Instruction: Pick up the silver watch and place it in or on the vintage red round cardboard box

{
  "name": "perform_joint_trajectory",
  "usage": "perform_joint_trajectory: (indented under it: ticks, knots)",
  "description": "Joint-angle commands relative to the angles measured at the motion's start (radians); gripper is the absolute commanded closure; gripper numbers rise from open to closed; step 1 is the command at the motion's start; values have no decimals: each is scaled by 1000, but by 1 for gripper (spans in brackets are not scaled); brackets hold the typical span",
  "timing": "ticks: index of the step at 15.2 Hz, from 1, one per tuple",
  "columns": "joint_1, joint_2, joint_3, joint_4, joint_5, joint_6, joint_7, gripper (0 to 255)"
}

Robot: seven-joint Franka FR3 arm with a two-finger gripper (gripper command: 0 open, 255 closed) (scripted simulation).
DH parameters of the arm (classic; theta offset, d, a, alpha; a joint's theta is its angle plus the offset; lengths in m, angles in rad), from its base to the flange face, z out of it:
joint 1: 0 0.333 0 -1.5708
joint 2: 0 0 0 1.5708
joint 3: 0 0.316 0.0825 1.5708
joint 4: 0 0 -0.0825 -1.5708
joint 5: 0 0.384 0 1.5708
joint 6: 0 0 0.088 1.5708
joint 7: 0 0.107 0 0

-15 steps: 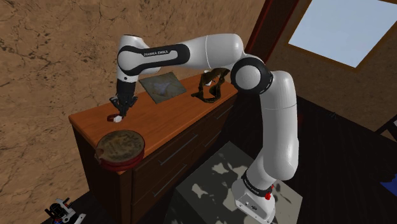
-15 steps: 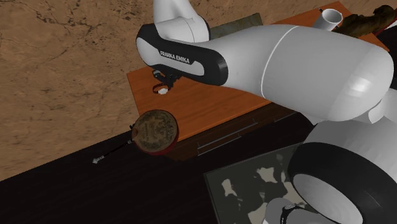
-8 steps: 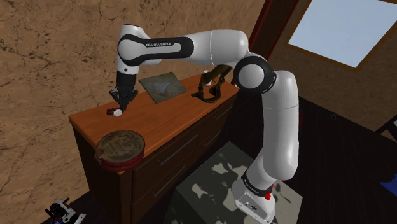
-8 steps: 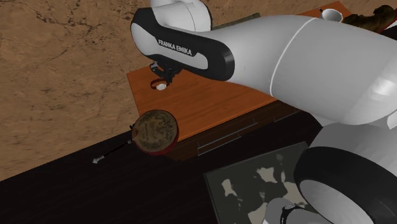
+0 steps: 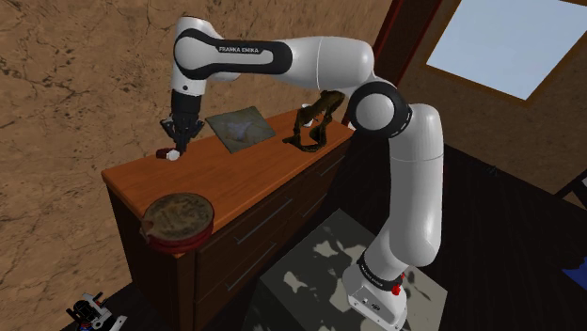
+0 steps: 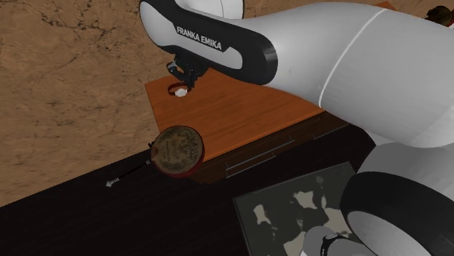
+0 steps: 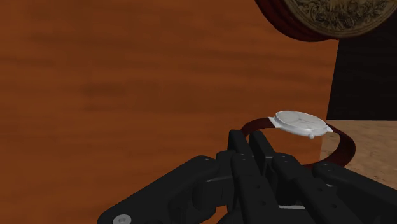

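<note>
Wood dresser top (image 5: 246,175): hand (image 5: 175,148) clenched on watch (image 7: 299,122) strap, w/ silver face sticking out just ahead.

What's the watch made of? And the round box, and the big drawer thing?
Watch: a pale, smooth, silvery case, probably metal. Its dark red band might be leather, but that's unsure.
Round box: dark red side and a brownish lid with an ornate pattern. Material unclear.
Dresser: reddish-brown wood, with grain streaks showing on top.

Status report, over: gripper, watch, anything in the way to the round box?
Gripper shut on the watch by its strap. It hangs above the dresser top. Round box lies at the dresser's corner; nothing stands between.
</note>
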Motion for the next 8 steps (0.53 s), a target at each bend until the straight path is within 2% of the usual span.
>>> perform_joint_trajectory:
  ticks: [1, 6, 8]
  knots:
    - [0, -6, 1, 17, 0, -23, 4, 255]
    - [2, -9, 2, 69, -1, -77, 13, 255]
    - [6, -88, 13, -49, 15, -33, 28, 255]
